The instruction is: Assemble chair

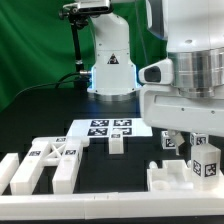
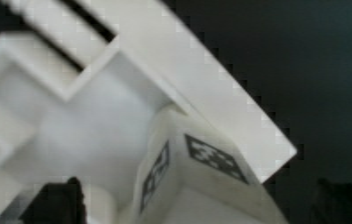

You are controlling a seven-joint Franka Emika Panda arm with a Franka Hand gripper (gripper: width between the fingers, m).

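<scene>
Several white chair parts with black-and-white tags lie on the black table. A cluster of panels (image 1: 48,162) is at the exterior view's left, and a small block (image 1: 116,145) sits near the middle. At the right my gripper (image 1: 198,150) is low over a tagged block (image 1: 207,166), with another tagged piece (image 1: 170,141) beside it. In the wrist view my gripper (image 2: 194,212) is open. Its dark fingers (image 2: 59,205) stand wide apart on either side of the tagged block (image 2: 199,160). A white panel (image 2: 84,110) lies behind the block. I cannot tell whether the fingers touch the block.
The marker board (image 1: 110,128) lies flat in the middle behind the small block. The robot base (image 1: 110,65) stands at the back. A long white rail (image 1: 165,182) runs along the front right. A green curtain hangs behind.
</scene>
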